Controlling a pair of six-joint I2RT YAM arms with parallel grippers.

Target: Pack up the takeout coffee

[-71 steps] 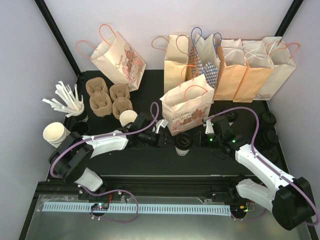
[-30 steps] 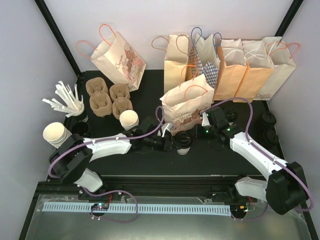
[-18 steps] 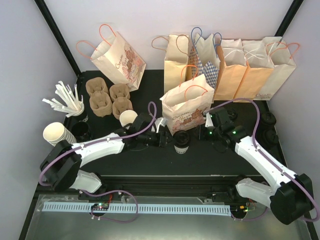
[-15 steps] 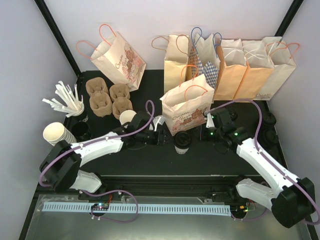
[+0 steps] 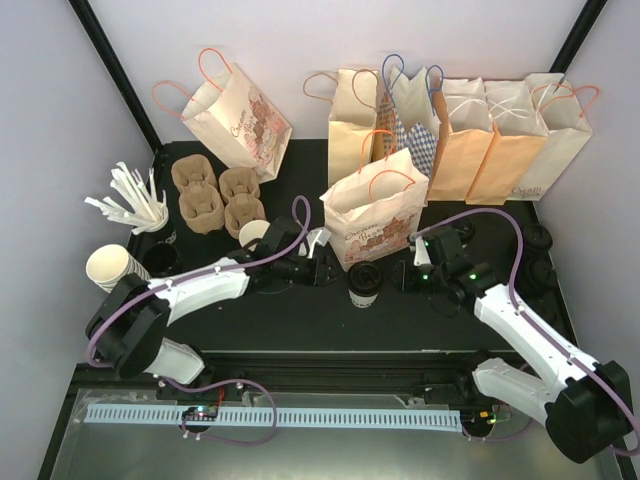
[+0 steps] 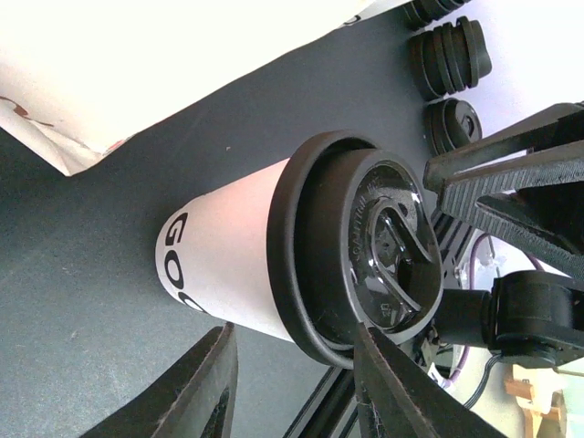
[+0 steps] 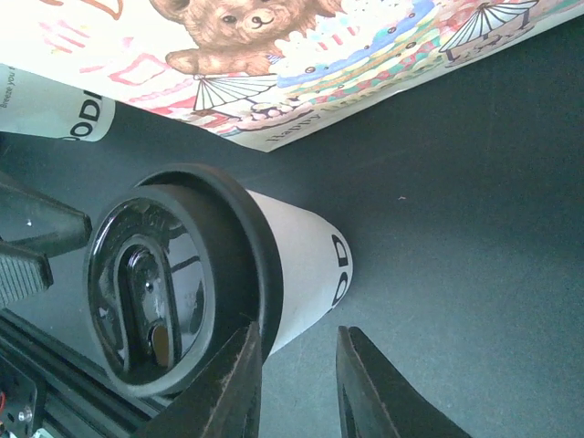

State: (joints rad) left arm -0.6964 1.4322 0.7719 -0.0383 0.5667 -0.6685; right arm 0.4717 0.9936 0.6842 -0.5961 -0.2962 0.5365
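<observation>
Top external view: the takeout coffee [image 5: 363,284], a short white cup under a black lid, is seen upright on the black table [image 5: 300,315]. It is placed a little below the middle of the frame, just in front of a bear-printed paper bag [image 5: 375,212]. It is flanked by both arms: the left gripper [image 5: 325,268] is found just to its left and the right gripper [image 5: 408,273] just to its right, each pointed at the cup.

In the left wrist view the middle of the frame is filled by the cup. The two fingers [image 6: 196,397] are shown at the bottom edge, moderately spread, with nothing clamped between them. The lid rim is overlapped by one tip, and whether it touches cannot be told. Stacked black lids [image 6: 452,55] are seen at upper right.

In the right wrist view the lidded cup is placed at lower left and the printed bag along the top. The fingers [image 7: 365,388] are set narrowly apart, bare table is shown between them, and nothing is gripped. Contact of the nearer tip with the lid rim cannot be judged.
</observation>
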